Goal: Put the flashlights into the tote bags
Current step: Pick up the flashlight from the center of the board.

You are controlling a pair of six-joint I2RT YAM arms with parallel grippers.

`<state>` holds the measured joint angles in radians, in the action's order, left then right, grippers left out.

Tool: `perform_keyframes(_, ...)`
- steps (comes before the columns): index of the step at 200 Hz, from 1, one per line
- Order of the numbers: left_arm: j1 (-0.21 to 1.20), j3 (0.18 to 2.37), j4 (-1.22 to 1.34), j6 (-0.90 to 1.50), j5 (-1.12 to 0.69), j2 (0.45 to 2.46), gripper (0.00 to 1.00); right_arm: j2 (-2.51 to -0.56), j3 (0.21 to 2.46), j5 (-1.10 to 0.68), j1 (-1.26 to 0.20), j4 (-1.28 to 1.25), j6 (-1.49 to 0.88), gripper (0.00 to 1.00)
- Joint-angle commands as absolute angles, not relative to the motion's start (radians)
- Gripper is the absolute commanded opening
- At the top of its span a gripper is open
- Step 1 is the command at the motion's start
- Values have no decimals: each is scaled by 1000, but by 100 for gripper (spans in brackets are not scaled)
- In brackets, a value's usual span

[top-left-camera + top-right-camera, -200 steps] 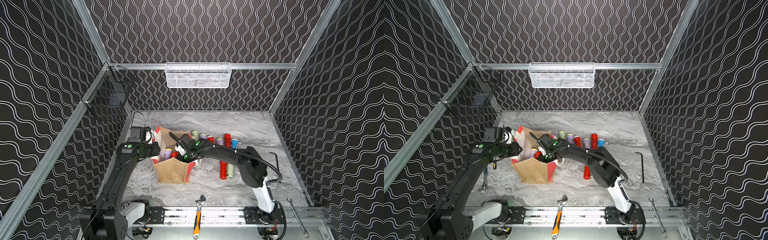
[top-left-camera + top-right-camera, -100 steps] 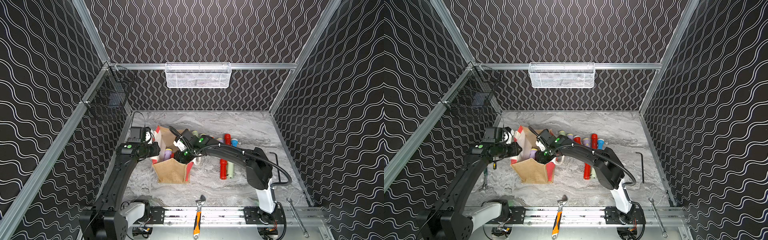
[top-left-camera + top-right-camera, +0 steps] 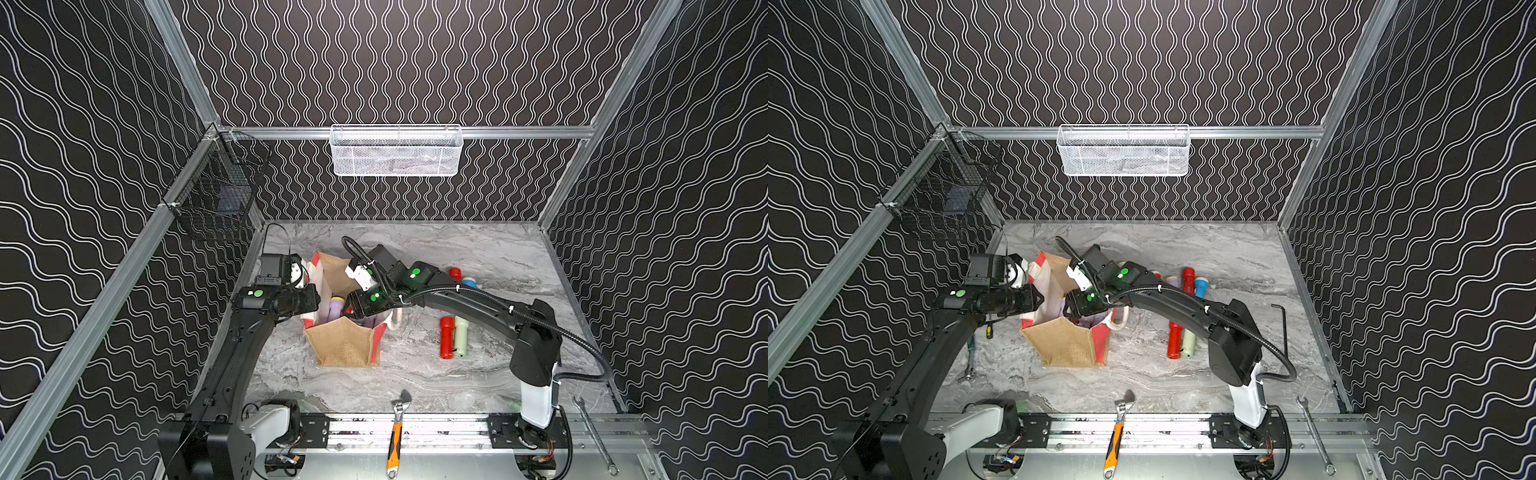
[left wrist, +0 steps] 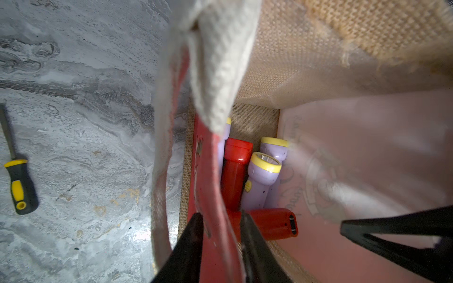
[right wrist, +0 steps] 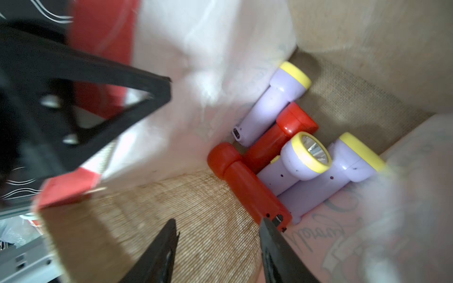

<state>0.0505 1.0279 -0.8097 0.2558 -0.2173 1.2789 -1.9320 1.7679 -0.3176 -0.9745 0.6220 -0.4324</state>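
Change over the last second: the right arm's elbow has swung out toward 4 o'clock, and its forearm now hides more of the far row. The left arm is unchanged.

1. Tote bag (image 3: 343,345): stands open on the table (image 3: 415,382), toward 9 o'clock of the table's middle.
2. Stowed: five on the bag floor in the right wrist view, three lilac flashlights (image 5: 301,159) and two red flashlights (image 5: 250,188).
3. Outstanding:
   - A red flashlight (image 3: 446,338) and a pale green flashlight (image 3: 460,338) lie side by side at 3 o'clock of the bag.
   - A far red flashlight (image 3: 455,273) and a blue flashlight (image 3: 469,283) lie at 2 o'clock.
   - A lilac flashlight (image 3: 1173,283) shows beside them in a top view.
   - Others may lie hidden under the arm.
   - Judged roughly half done.
4. Left gripper (image 4: 220,215): at the bag's 9 o'clock rim, jaws part open astride the red-striped side panel. The elbow is bent and the forearm level.
5. Right gripper (image 5: 218,221): reaches in over the 3 o'clock rim and points down into the bag. Its jaws are apart and empty, one tip just beside a red tail end.
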Motion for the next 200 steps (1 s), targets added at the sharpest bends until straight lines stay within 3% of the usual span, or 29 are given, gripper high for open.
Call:
perform_keyframes(1,49,1027,-799,252,-224,1272,31,-1875,1772,-301,-976,581,-413,56)
perform_keyframes(84,49,1030,-815,248,-199,1254,31,-1686,1626,-183,-962,533,-406,58)
perform_keyframes(200,49,1034,-814,249,-183,1269,31,-1246,1220,-118,-738,506,-531,59)
